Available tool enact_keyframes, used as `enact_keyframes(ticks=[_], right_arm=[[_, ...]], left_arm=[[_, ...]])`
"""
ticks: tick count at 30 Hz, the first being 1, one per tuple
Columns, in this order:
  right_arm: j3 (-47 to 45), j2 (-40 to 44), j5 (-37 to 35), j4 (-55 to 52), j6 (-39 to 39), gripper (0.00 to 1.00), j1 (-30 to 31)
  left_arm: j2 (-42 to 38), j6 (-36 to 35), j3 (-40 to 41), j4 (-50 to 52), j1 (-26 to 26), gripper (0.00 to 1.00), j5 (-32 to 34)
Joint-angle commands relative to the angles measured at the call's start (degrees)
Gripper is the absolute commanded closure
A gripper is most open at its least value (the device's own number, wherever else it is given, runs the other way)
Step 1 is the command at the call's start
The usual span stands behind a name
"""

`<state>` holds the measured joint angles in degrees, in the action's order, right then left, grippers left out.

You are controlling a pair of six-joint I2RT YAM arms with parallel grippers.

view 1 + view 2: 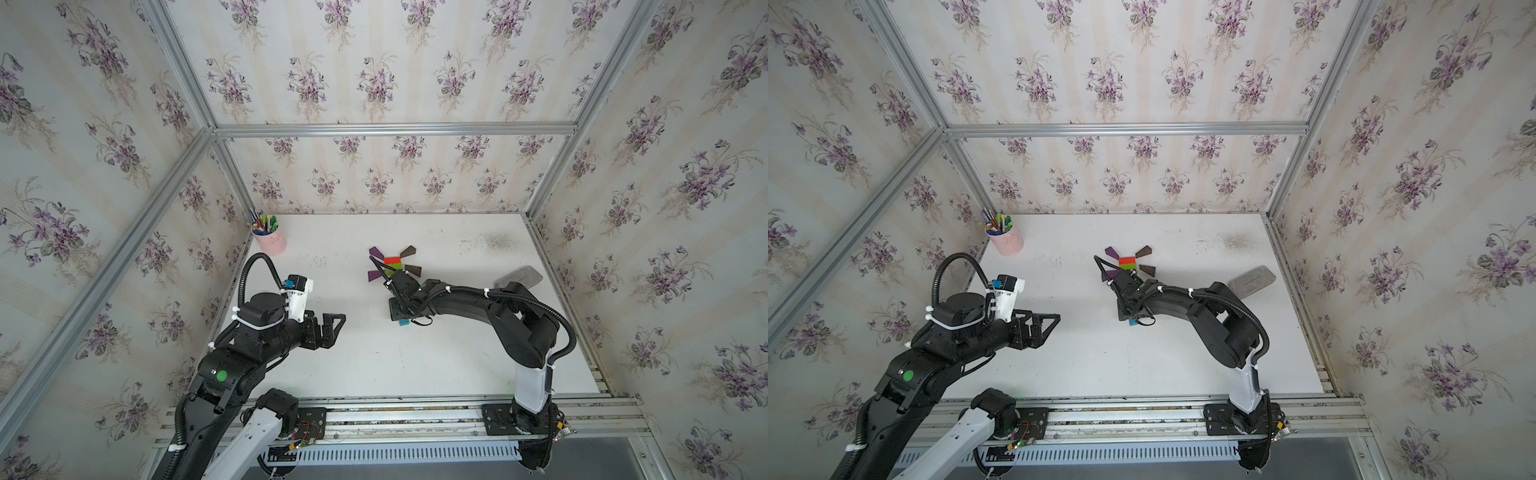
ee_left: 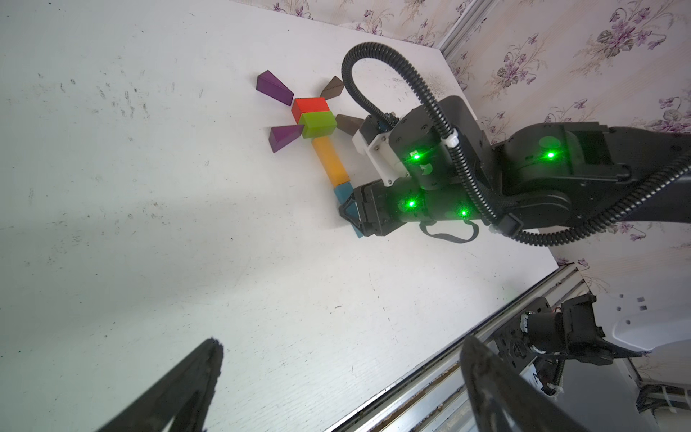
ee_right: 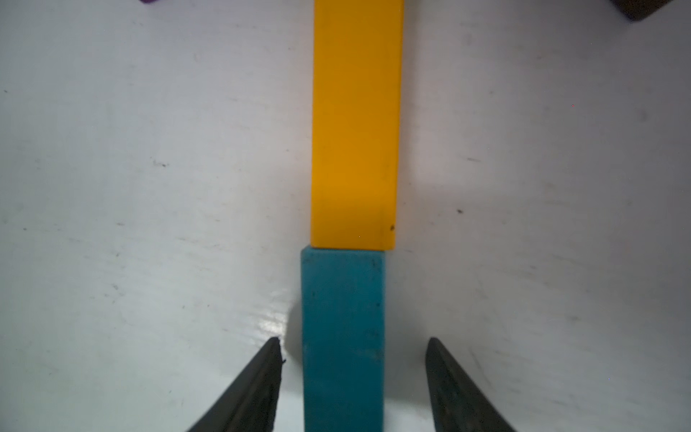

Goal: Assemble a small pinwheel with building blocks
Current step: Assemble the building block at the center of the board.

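stem step looks done: blue bar (image 3: 342, 318) sits end-on against the orange bar (image 3: 355, 123), which runs off the green block (image 2: 317, 125). right gripper (image 3: 353, 348) straddles it, jaws parted, touching nothing. left gripper (image 1: 332, 328) gapes wide, well off the green block. next: lift straight up, no nudging.

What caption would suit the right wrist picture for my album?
Right gripper, jaws apart, straddling the blue bar laid end to end with the orange bar.

my fingers (image 3: 254, 392): black
end bar (image 3: 342, 336): blue
middle bar (image 3: 355, 123): orange
table (image 1: 374, 361): white
cup (image 1: 271, 243): pink
walls (image 1: 374, 83): purple flowers
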<state>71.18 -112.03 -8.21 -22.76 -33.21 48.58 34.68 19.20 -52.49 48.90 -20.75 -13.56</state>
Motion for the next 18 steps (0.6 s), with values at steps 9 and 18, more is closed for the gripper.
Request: enact_keyframes(ticks=[9, 18], right_arm=[[0.89, -2.32, 2.31, -3.43, 0.87, 0.42, -1.62], [0.52, 1.05, -0.18, -1.39, 2.51, 0.41, -0.86]], left_arm=[[-0.07, 0.84, 0.11, -1.18, -0.01, 0.0, -0.3], [0.74, -0.36, 0.01, -1.59, 0.01, 0.0, -0.24]])
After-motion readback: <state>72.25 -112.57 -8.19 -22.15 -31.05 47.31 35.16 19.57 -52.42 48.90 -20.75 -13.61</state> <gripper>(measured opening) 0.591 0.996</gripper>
